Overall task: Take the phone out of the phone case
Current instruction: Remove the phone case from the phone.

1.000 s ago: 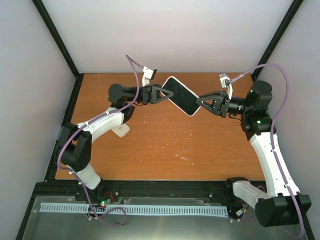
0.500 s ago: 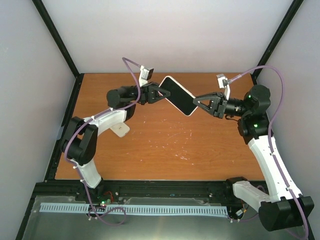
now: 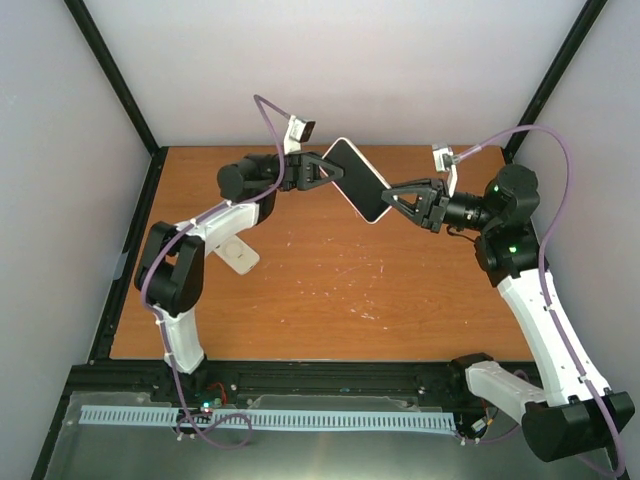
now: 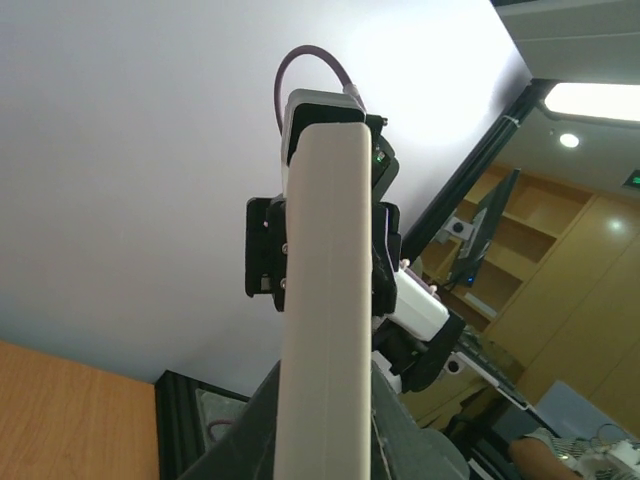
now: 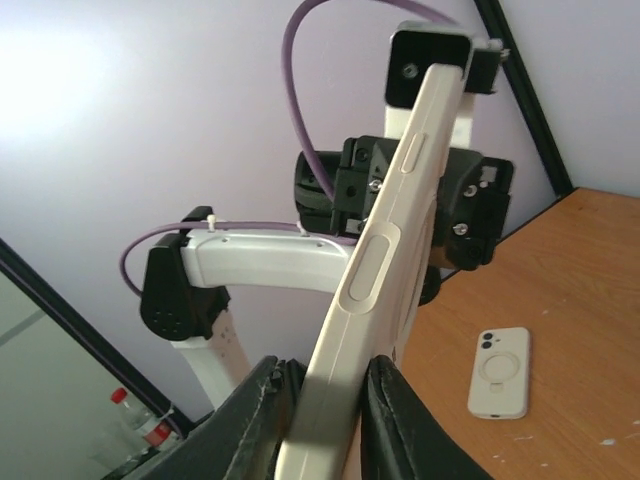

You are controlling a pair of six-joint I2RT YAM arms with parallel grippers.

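Note:
The phone (image 3: 358,193), dark screen up inside a cream-white phone case, hangs above the back of the table (image 3: 330,290) between both arms. My left gripper (image 3: 325,170) is shut on its upper-left end. My right gripper (image 3: 392,195) is shut on its lower-right end. In the left wrist view the case's smooth side edge (image 4: 325,300) runs up from between my left gripper (image 4: 325,425), with the right arm behind it. In the right wrist view the case's edge with its raised buttons (image 5: 385,250) stands pinched in my right gripper (image 5: 325,405).
A second white slab (image 3: 233,255) with camera cut-outs and a ring lies flat on the table under the left arm; the right wrist view shows this slab (image 5: 500,372) too. Black frame posts (image 3: 115,75) and pale walls enclose the table.
Both grippers have lifted slightly toward the back wall with the phone between them. The right gripper's jaws have drawn in tighter on the phone's end.

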